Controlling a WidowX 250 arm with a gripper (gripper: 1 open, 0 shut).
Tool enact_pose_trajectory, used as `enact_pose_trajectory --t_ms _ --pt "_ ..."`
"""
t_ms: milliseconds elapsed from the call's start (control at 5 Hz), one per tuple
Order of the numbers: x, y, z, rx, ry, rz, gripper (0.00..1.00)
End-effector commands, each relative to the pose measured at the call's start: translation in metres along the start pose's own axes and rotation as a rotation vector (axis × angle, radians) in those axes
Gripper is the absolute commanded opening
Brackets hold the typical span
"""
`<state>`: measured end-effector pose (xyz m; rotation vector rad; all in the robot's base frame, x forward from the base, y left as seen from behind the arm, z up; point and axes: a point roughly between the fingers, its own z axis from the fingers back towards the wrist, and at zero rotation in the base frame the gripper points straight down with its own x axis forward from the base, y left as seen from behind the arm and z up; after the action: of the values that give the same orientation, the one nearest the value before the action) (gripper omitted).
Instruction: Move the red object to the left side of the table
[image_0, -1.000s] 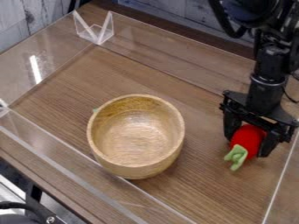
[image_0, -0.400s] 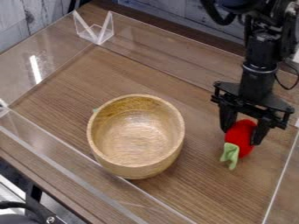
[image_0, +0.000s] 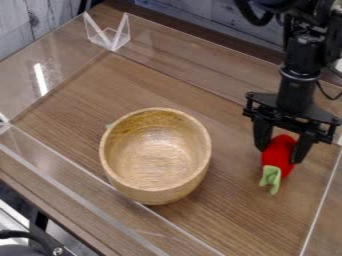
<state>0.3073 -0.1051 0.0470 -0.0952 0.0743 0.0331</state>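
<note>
Fingers (image_0: 297, 136) partly hide the red toy (image_0: 277, 160); grip and opening unclear.

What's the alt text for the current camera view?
A black robot gripper is around a red toy with a green stem on a wooden table; a round wooden bowl sits beside them.
</note>
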Motion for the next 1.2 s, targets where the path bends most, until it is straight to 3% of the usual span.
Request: enact_pose_trajectory --t_ms 0,200,400,600,1000 --pt "0.011 -0.005 0.047 -0.031 -0.118 0.083 0.0" --pt "0.017 0.014 0.081 -0.032 -0.174 0.222 0.0" --pt "0.021 0.028 0.092 -0.044 -0.191 0.207 0.0" --pt "0.02 0.026 0.094 -0.055 -0.185 0.156 0.0" --pt "0.011 0.039 0.114 -0.077 -0.183 0.083 0.0"
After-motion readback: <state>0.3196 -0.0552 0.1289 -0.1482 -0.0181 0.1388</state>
